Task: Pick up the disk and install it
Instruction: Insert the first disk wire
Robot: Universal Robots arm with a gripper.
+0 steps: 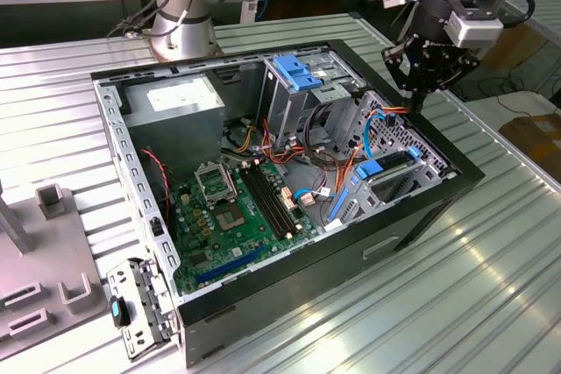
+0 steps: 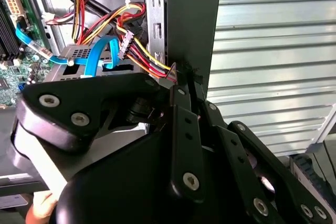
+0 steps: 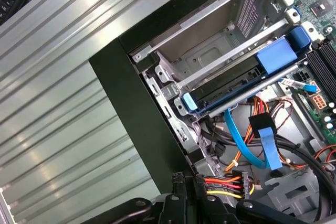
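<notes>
The tool hangs at the upper right of the exterior view, over the far right rim of the open computer case on the ribbed counter. Its fingers are drawn together at the tips. They pinch some wires.

The disk sits on edge in the drive cage just below and left of the tool.

In the second wrist view, red, yellow and black wires crowd the case wall right at the tips. A blue ribbon cable loops beside the disk. Further left lie the motherboard and the blue bracket.
</notes>
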